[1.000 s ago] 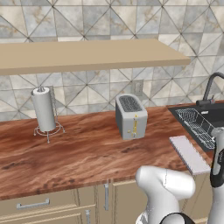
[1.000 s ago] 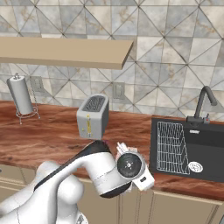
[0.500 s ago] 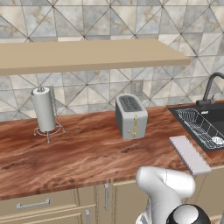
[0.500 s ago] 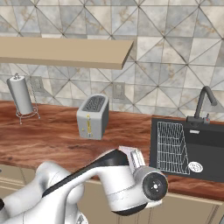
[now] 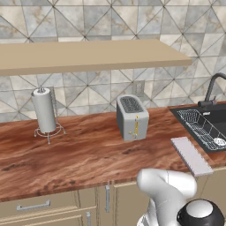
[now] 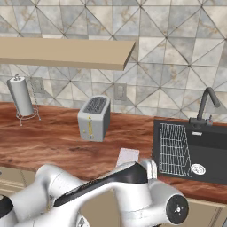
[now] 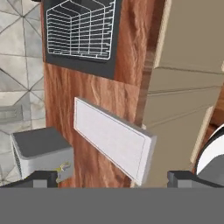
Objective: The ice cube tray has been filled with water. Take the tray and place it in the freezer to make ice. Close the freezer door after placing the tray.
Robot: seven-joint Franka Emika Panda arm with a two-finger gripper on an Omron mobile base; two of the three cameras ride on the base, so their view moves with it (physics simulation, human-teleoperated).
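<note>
The ice cube tray point(image 5: 191, 156) is a pale, flat, long rectangle lying on the wooden counter between the toaster and the sink. Its near end juts over the counter's front edge. In the right base view my arm covers most of the ice cube tray point(image 6: 128, 156). In the hand view the ice cube tray point(image 7: 113, 138) lies slanted just ahead of my gripper point(image 7: 113, 179). The two dark fingertips point(image 7: 43, 178) stand wide apart, open, with nothing between them. They hang off the counter's front edge, apart from the tray. The freezer and the freezer door are out of view.
A silver toaster point(image 5: 132, 117) stands behind and left of the tray. The black sink point(image 5: 207, 126) with a wire rack point(image 6: 174, 144) and a faucet point(image 6: 206, 104) lies to the right. A paper towel holder point(image 5: 45, 110) stands far left, under a wall shelf point(image 5: 88, 55). Cabinet drawers point(image 7: 188, 100) sit below the counter.
My arm has swung down and to the right in front of the counter. The tray and the other things have not moved. The jaws stay open.
</note>
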